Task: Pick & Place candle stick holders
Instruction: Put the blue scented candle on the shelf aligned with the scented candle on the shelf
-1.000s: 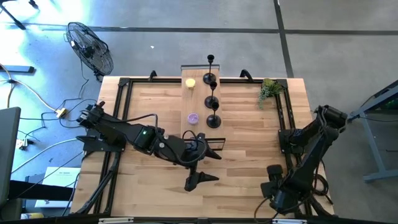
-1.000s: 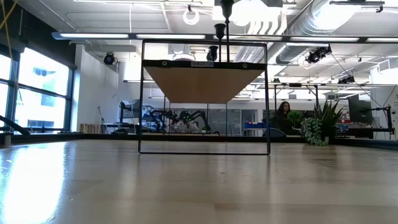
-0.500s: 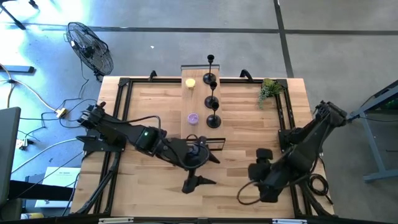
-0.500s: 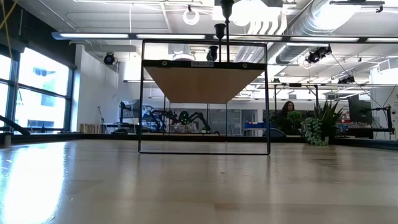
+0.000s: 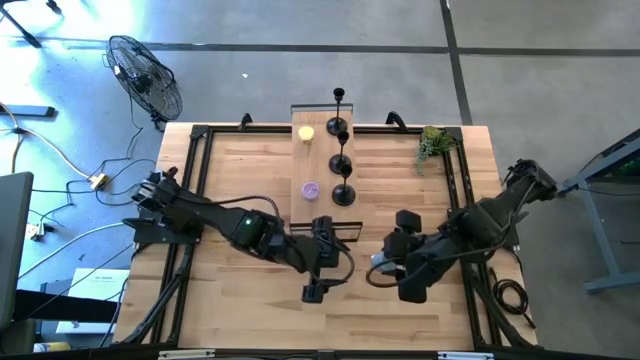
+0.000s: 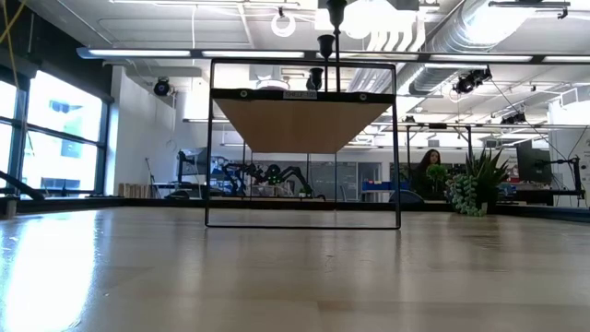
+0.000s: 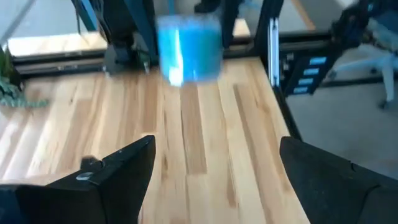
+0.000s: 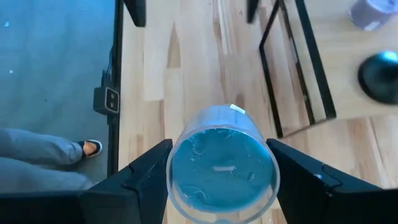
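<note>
At the far middle of the table point(image 5: 240, 165), the candle stick holders point(image 5: 344, 194) stand upright in a single row, on a raised shelf point(image 5: 304, 150) that carries a yellow candle point(image 5: 306, 133). A purple candle point(image 5: 311, 189) sits near the nearest holder. No gripper touches any holder. In the low view their tops point(image 6: 324, 46) show above the shelf board point(image 6: 304, 115).

1. Right gripper point(image 8: 222, 186): fingers are closed on a blue candle jar point(image 8: 222, 163), held upright between them over the near middle of the table. In the high view this gripper point(image 5: 388, 266) is well apart from the holder row.
2. Left gripper point(image 7: 214, 180): fingers spread wide, nothing between them. It hangs over the near middle point(image 5: 320, 278), facing the jar point(image 7: 189, 48).

Judged step: the jar is being carried, and no holder has yet been picked.

Recommended procedure:
- Keep the jar vertical and the grip firm; smooth glass is likely to slip if the wrist tilts.
- Route the jar clear of the black wire frame point(image 5: 338, 232) and of the left gripper, since both arms crowd the same area.
- Set the jar flat on bare wood, well apart from the row, before opening the fingers.
- For the holders, approach the nearest one first. Close on the thin stem low down, lift straight up, and avoid brushing its neighbours; narrow bases probably topple easily.
</note>
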You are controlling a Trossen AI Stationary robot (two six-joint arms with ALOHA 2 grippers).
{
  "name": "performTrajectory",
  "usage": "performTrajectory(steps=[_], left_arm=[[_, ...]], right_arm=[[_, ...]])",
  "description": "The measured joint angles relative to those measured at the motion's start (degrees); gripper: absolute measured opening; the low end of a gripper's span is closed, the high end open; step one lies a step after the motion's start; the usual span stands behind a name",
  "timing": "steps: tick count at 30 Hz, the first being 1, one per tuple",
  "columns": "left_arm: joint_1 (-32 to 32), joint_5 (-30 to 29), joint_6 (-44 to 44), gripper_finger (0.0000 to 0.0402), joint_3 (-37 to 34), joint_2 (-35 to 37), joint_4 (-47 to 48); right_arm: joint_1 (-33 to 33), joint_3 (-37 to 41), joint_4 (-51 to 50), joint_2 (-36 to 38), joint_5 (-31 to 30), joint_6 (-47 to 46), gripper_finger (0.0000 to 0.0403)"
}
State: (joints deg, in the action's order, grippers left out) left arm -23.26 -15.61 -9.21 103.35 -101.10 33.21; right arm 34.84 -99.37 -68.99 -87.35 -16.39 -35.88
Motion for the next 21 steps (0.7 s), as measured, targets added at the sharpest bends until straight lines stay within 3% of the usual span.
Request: performTrajectory(steps=[8, 21], left_arm=[[2.5, 0.5, -4.0, 0.0337, 0.1, -2.9, -9.6], [4.7, 3.5, -10.4, 0.0337, 0.0, -4.2, -12.7]], right_arm=[[-1.1, 0.0, 1.2, 0.0, 0.4, 6.1, 0.0225], [-1.1, 0.0, 1.2, 0.0, 0.4, 10.8, 0.0225]])
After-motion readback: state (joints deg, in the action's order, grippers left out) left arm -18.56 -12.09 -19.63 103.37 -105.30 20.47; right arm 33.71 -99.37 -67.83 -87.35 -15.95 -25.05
